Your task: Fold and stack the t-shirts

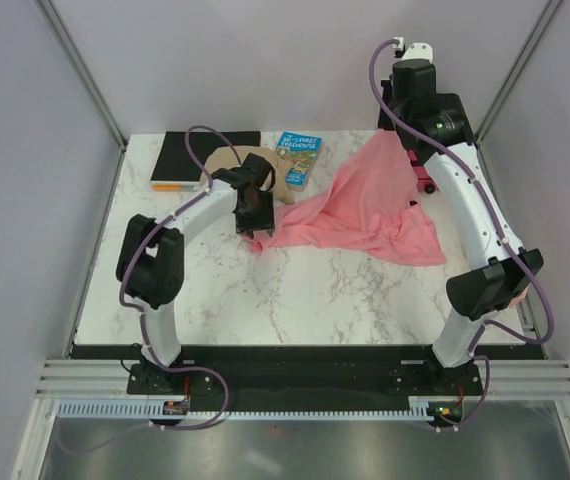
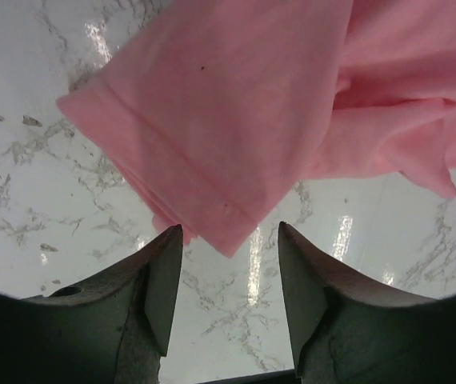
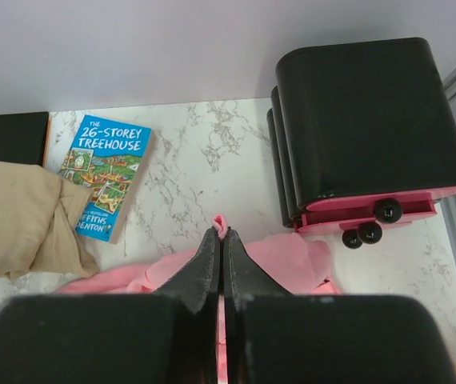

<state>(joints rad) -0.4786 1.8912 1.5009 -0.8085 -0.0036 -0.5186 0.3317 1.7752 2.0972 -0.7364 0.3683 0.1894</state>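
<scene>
T-shirt, pink, centre-right on the table, one fold pinched up at the far right by the right gripper clamped on it; left gripper, jaws apart just near of the sleeve hem, should slide squarely onto the hem before closing.

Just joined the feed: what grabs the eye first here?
The salmon-pink thin cloth t-shirt hangs like a tent from the right fingers, pinched shut on a fold at the far right of the white marble table. The left fingers stand open just short of a hemmed corner, left of centre.
</scene>
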